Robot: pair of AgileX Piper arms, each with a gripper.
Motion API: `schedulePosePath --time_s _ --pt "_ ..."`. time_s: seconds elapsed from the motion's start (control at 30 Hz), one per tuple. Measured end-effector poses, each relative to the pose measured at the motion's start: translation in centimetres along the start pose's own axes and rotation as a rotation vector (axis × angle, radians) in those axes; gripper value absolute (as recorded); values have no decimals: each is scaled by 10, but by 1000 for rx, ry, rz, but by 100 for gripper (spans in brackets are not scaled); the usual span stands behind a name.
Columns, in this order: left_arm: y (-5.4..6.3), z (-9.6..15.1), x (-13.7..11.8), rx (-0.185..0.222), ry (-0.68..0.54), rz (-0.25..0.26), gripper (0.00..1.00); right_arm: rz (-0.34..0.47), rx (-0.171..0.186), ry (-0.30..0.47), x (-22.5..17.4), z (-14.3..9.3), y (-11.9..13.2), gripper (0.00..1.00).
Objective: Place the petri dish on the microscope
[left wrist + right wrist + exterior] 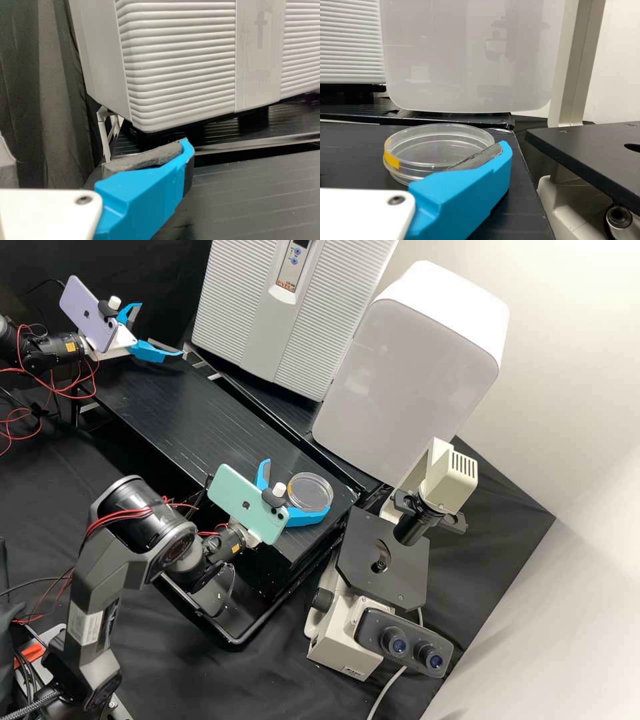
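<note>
In the high view, the clear petri dish (310,492) lies flat on the black shelf near its right end. My right gripper (297,487) stands open around the dish's near side, one finger close along its rim; contact cannot be told. The right wrist view shows the dish (437,147) with a yellow mark, partly hidden behind a blue finger of my right gripper (462,192). The microscope (393,567) has a bare black stage (363,547). My left gripper (161,329) is open and empty over the shelf's far left end; its blue finger shows in the left wrist view (145,195).
Behind the shelf (173,413) stand a ribbed white device (220,313) and a tall pale box (407,373). Right of the shelf, the microscope's lamp arm (433,473) rises over its stage. A black tube frame (247,633) lies below the right arm.
</note>
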Motion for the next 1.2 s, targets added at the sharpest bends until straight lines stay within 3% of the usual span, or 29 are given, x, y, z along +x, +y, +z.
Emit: schedulePosePath --time_s 0.3,0.77,1.2 --pt "0 0 0 0 0 0 100 -3 -15 1 0 4 4 100" --pt "0 0 0 0 0 0 100 47 17 -42 -23 7 25 100" --pt "0 0 0 0 0 0 100 27 34 -46 -12 3 18 100"
